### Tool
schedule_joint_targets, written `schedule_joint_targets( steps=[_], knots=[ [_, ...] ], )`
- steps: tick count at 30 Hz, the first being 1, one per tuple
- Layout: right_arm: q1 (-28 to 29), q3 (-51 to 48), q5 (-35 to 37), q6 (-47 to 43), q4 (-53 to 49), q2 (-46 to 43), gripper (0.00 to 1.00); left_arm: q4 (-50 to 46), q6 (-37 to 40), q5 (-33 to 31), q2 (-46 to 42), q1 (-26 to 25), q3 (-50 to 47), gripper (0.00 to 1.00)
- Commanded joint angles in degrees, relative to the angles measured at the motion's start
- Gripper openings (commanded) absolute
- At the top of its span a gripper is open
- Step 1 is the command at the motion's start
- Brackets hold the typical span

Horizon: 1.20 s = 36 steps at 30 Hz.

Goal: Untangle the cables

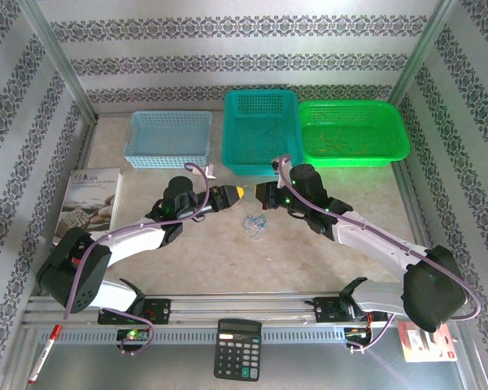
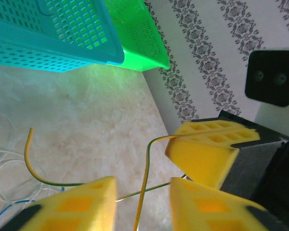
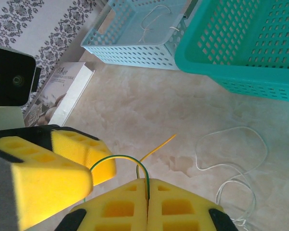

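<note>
Cables [image 1: 254, 224] loop thin, pale, across marbled table [image 1: 228, 256].

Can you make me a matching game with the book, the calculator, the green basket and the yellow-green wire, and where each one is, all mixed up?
Things:
1. book
2. calculator
3. green basket
4. yellow-green wire

Places:
A. pinched in the shut right gripper
B. at the back, on the right
C. on the far left
D. at the very front, in the middle

Pairs: 1-C, 2-D, 3-B, 4-A
</note>
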Motion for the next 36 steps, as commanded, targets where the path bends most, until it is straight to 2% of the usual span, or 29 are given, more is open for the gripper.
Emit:
schedule_joint_targets(
  steps=[1, 4, 7, 9, 18, 21, 25, 36],
  knots=[
    [-0.52, 0.92, -1.06, 0.82, 1.34, -0.34, 0.00, 4.63, -0.51, 1.26, 0.30, -0.84, 0.44, 0.17],
    [-0.66, 0.64, -0.92, 0.81, 1.42, -0.16, 0.00, 5.32, -1.90, 1.31, -0.55, -0.79, 1.37, 0.00],
    [-0.73, 0.09, -0.56, 1.06, 1.95, 0.10, 0.01, 4.56, -3.24, 1.26, -1.77, -0.97, 3.38, 0.00],
    [-0.75, -0.25, -0.10, 1.22, 2.44, 0.10, 0.08, 3.50, -3.89, 1.58, -2.52, -1.21, 5.05, 0.00],
    [-1.31, -0.62, 1.76, 2.19, 5.19, 1.41, 0.18, 1.36, -5.82, 2.90, -4.06, -2.59, 11.10, 0.00],
    [-1.76, -0.92, 2.04, 2.56, 6.21, 1.94, 0.14, 1.25, -6.14, 2.95, -4.26, -2.81, 12.00, 0.00],
    [-2.37, -1.80, 2.19, 2.96, 6.97, 1.85, 0.00, 0.97, -6.28, 2.35, -4.98, -2.93, 12.43, 0.00],
    [-6.29, -7.62, 3.24, 4.06, 8.07, 2.21, 0.00, -1.68, -4.32, -1.83, -9.51, -2.91, 13.37, 0.00]
  ],
)
